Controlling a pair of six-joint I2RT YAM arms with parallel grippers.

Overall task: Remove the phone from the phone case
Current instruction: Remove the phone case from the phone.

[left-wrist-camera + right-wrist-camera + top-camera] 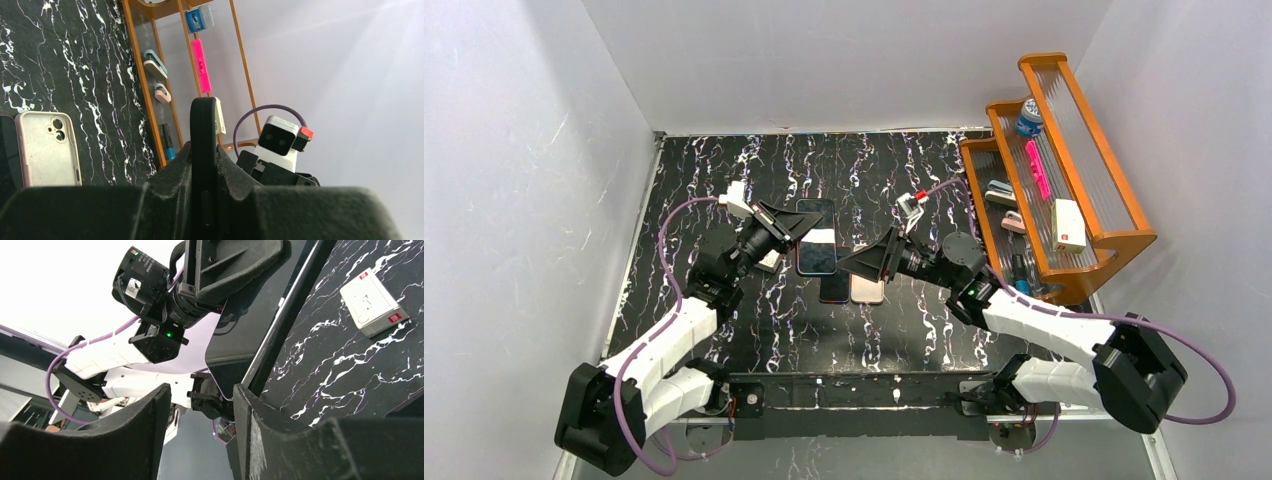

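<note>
From the left wrist I see the held phone (203, 135) edge-on only, both faces out of sight, its lower half buried between the fingers (170, 185). Left of those fingers, a dark phone (6, 150) is cut by the frame. From above, the right gripper (856, 262) covers the top of a pale, empty phone (867, 291) case.

— How is the phone case (204, 125) seen?
— Black and matte; it is held flat, edge-on to the left wrist camera, clamped in the left gripper (204, 155).
— And the phone (240, 335)?
— Dark-screened; it is seen seated inside the case.
</note>
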